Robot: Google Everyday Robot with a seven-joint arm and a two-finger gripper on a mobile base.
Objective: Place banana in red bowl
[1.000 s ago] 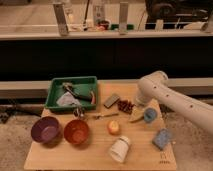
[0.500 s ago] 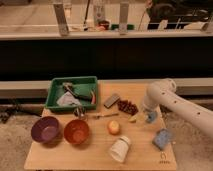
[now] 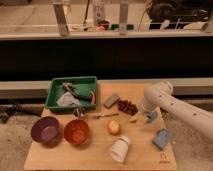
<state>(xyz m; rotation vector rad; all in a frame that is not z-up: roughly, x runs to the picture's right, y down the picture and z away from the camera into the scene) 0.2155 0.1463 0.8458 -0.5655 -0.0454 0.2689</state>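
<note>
Since the earlier frame the arm [image 3: 172, 106] has swung lower and slightly left, so that its white elbow now stands over the right rear part of the wooden table [image 3: 90, 161]. The gripper [image 3: 143, 116] is a little above the table, just beside the banana [image 3: 133, 118]; whether it is open, closed or gripping is not discernible. The banana lies right of centre, near a cluster of dark red grapes [image 3: 127, 106] behind it and a small blue object [image 3: 152, 118] on its right.

The red bowl [image 3: 76, 132] sits at the front left, well apart from the banana, with the purple bowl [image 3: 46, 131] just beside it toward the left edge. Between banana and red bowl lie a round orange fruit [image 3: 114, 127] and a thin utensil [image 3: 102, 116]. A green tray [image 3: 75, 79] holding mixed items occupies the rear left corner, and a dark block [image 3: 111, 100] rests next to its right wall. A white cup [image 3: 120, 148] lies tipped near the front edge; a blue sponge [image 3: 162, 139] lies close to the right edge. Bare wood shows along the front edge, below the bowls and left of the cup.
</note>
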